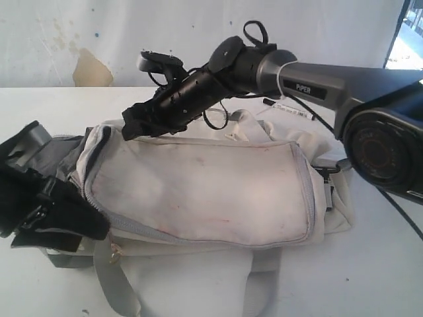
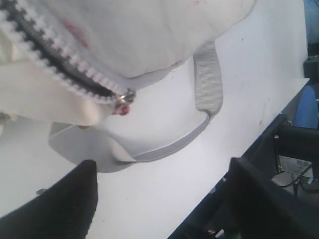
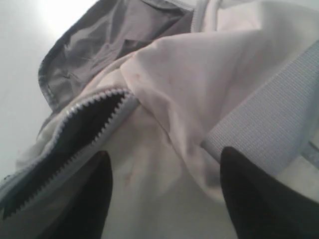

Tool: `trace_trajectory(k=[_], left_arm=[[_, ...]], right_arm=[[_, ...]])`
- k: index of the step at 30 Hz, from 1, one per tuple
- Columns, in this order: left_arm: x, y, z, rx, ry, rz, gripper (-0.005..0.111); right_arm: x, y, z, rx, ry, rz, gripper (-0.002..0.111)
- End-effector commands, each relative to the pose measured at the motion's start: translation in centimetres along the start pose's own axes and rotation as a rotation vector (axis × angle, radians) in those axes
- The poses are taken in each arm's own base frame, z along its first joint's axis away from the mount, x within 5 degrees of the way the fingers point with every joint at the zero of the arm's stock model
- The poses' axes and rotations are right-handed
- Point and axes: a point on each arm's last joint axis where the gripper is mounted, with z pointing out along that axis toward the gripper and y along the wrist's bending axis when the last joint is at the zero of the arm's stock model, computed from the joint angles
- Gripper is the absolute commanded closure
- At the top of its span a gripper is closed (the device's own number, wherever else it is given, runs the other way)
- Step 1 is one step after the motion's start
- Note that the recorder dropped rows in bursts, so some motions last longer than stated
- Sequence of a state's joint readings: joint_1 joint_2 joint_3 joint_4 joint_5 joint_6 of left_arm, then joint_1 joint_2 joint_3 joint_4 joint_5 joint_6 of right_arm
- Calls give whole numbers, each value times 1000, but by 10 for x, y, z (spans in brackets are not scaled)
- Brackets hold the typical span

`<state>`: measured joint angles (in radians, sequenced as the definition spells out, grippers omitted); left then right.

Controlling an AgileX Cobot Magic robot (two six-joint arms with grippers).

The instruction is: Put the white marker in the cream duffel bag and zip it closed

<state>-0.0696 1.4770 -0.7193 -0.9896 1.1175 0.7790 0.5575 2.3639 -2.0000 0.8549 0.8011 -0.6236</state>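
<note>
Cream duffel bag lies partly unzipped, white marker just behind it. Left fingers and right fingers stand apart, empty; reaching over may snag straps.

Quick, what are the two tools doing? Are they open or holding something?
Left tool: open, holding nothing.
Right tool: open, holding nothing, over the cream duffel bag.

Bright diffuse daylight, soft shadows, washed-out white surfaces, wrist views blurred close up
</note>
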Motion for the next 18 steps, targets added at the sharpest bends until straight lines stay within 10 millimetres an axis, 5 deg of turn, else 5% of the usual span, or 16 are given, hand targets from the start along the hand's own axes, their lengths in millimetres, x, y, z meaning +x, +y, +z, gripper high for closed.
trace_trajectory(k=[1, 4, 8, 12, 18], left_arm=[[-14, -10, -21, -119, 25, -34, 26], [-27, -14, -31, -167, -46, -32, 31], [-41, -2, -54, -217, -190, -152, 35], [-46, 12, -51, -204, -185, -214, 35], [-56, 22, -41, -153, -217, -281, 35]], right_arm=[[-7, 12, -40, 84, 117, -14, 53], [-8, 18, -62, 166, 191, -63, 61], [-6, 13, -99, 399, 287, 93, 64], [1, 29, -113, 391, 339, 91, 78], [20, 66, -125, 369, 362, 39, 78]])
